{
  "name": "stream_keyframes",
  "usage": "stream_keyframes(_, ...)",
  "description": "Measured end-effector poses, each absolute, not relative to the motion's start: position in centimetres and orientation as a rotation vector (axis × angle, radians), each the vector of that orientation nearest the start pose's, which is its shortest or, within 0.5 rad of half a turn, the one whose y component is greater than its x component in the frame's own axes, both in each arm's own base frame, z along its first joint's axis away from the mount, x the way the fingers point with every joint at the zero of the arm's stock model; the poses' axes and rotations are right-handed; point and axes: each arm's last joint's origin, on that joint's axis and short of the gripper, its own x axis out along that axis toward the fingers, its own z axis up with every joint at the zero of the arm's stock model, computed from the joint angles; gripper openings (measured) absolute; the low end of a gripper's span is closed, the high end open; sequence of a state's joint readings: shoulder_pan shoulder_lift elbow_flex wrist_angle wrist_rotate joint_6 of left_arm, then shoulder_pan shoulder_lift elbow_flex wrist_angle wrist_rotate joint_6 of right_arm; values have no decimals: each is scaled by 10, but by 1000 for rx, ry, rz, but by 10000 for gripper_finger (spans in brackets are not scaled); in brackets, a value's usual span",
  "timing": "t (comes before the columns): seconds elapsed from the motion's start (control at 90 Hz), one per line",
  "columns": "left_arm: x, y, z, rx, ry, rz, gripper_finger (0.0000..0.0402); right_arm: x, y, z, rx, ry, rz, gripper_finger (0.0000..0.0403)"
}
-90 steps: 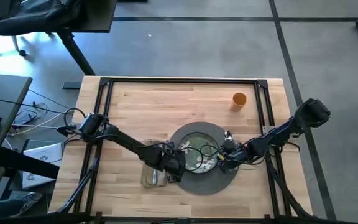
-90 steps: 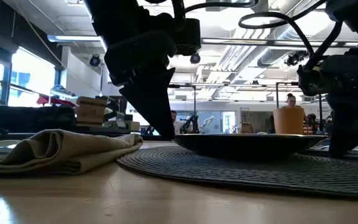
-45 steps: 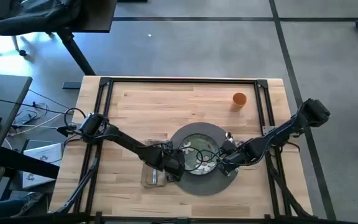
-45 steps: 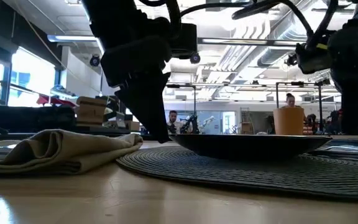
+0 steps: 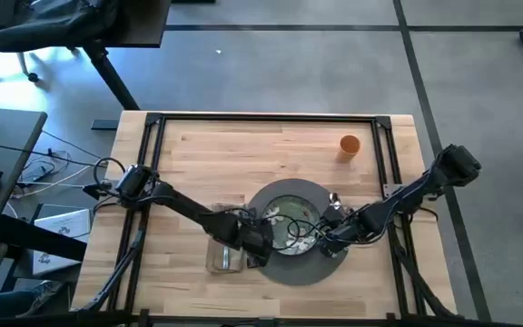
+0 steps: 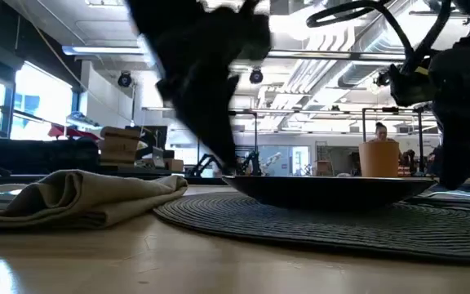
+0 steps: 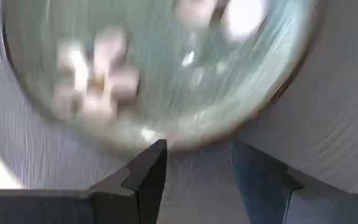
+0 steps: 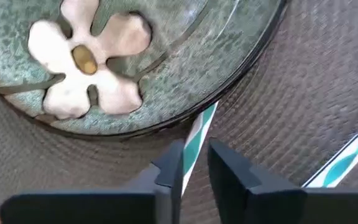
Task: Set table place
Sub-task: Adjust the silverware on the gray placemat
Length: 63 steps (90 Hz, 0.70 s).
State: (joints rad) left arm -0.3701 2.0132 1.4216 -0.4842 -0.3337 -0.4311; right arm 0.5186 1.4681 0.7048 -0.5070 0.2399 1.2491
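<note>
A small green floral plate (image 5: 287,224) sits on the round grey woven mat (image 5: 298,263) near the table's front middle. The beige napkin (image 5: 224,257) lies crumpled just left of the mat. My left gripper (image 7: 194,155) hovers open at the plate's left rim (image 7: 166,140), over the mat. My right gripper (image 8: 191,165) is at the plate's right rim, parted over a piece of cutlery with a white and teal handle. A second such handle (image 8: 344,163) lies on the mat beside it. The orange cup (image 5: 350,145) stands at the far right. The white and teal cutlery handle (image 8: 195,138) shows between my right gripper's two parted fingers. The handle runs forward out of the gap, along the fingers, and its far end (image 8: 209,113) reaches the plate's rim. Whether it is lifted off the mat cannot be told.
A spoon bowl (image 5: 334,197) shows on the mat's right edge, beside my right arm. The black rail frame (image 5: 271,119) runs around the wooden table top. Bare wood lies along the far side, between the mat and the cup.
My left gripper has moved a little toward the plate and is blurred in motion. My right gripper has shifted slightly toward the table's near edge and left, along the plate's right rim. Plate, mat and napkin have kept still.
</note>
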Motion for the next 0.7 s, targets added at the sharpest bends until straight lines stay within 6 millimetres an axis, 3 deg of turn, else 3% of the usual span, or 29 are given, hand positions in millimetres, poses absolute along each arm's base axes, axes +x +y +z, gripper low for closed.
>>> stream_keyframes(0.244, 410, -123, 180, -37, 843, 161, 161, 211, 114, 149, 590, 1105, -488, 100)
stream_keyframes(0.533, 401, -97, 147, -85, 1010, 75, 161, 211, 113, 149, 560, 1094, -493, 101)
stream_keyframes(0.7, 392, -94, 141, -65, 1103, 92, 161, 212, 114, 139, 536, 1131, -514, 101)
